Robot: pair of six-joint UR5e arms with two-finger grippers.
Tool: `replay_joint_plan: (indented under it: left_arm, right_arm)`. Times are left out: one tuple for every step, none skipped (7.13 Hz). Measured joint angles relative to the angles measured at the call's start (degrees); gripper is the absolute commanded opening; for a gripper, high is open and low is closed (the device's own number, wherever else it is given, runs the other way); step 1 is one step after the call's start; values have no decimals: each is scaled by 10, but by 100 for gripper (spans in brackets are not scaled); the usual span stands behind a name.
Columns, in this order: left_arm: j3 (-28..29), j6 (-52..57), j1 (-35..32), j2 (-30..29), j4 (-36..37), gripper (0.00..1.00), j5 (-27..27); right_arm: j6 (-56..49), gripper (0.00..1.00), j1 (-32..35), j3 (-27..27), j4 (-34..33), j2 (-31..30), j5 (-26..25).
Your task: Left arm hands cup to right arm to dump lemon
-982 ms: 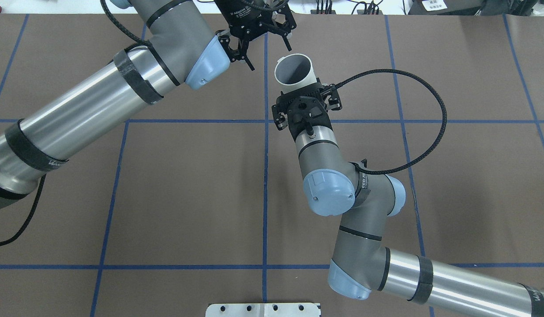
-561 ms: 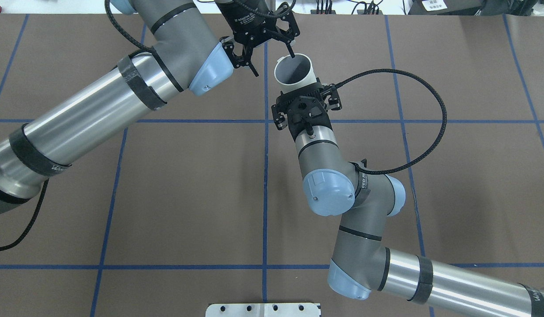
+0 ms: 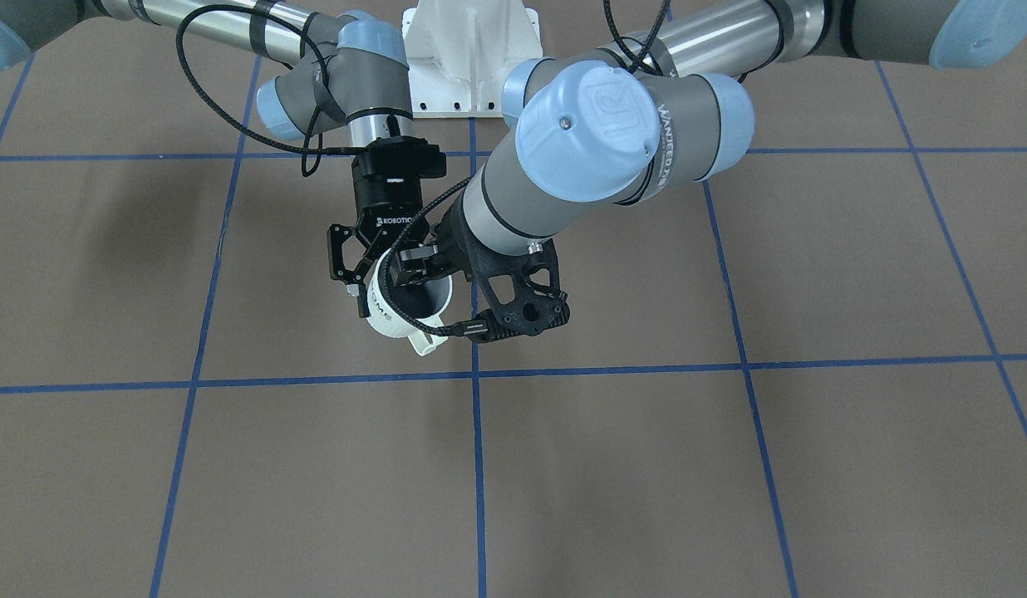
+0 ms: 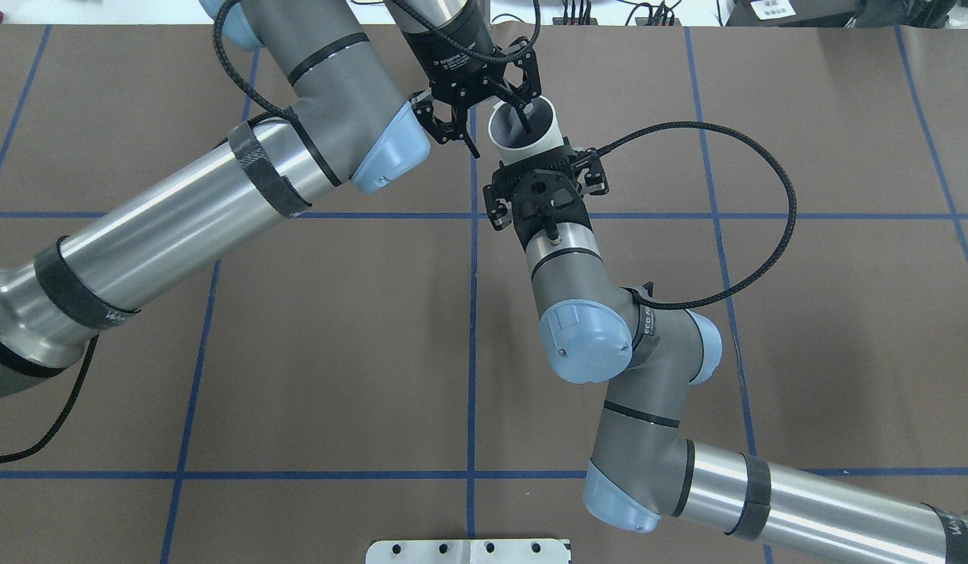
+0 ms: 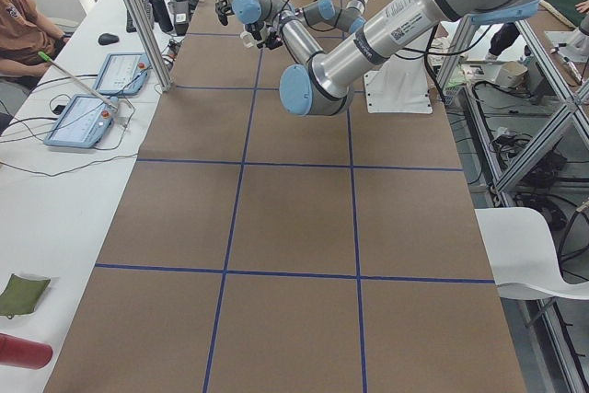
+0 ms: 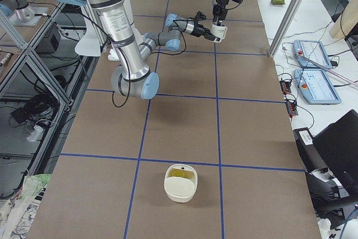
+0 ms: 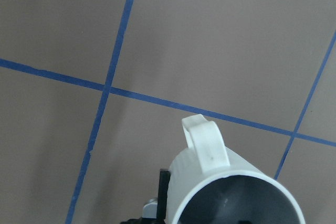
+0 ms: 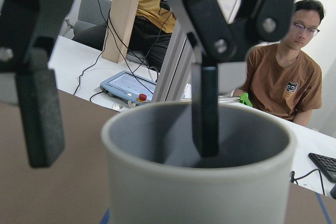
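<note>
Cup (image 4: 506, 134) | right hand (image 4: 537, 161) holding; left hand (image 4: 498, 135) wide astride rim | wrist: finger (image 8: 203, 111) inside

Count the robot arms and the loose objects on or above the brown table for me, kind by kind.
2 robot arms (left gripper, right gripper)
1 cup
1 white tub
1 yellowish lump, inside the tub
Total: 5

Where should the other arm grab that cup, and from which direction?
The rim wall, from above: the cup's mouth faces up and the right gripper covers its lower body. The left gripper can pinch with one finger inside, one outside.
</note>
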Motion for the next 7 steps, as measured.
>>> replay_joint_plan:
  left_arm:
    - [1, 1, 1, 1, 0, 53, 0]
    - [1, 1, 2, 1, 0, 52, 0]
    - [2, 2, 2, 2, 0, 49, 0]
    - [2, 2, 2, 3, 0, 43, -1]
    - [2, 2, 2, 4, 0, 16, -1]
    - [1, 2, 2, 4, 0, 0, -2]
    - [0, 1, 2, 4, 2, 0, -3]
  right_arm:
    - [0, 16, 0, 1, 0, 0, 0]
    - [0, 16, 0, 3, 0, 0, 0]
    - [0, 16, 1, 3, 0, 0, 0]
    - [0, 16, 1, 4, 0, 0, 0]
    - [0, 17, 1, 4, 0, -1, 0]
    - [0, 56, 1, 4, 0, -1, 0]
    - [0, 99, 1, 4, 0, -1, 0]
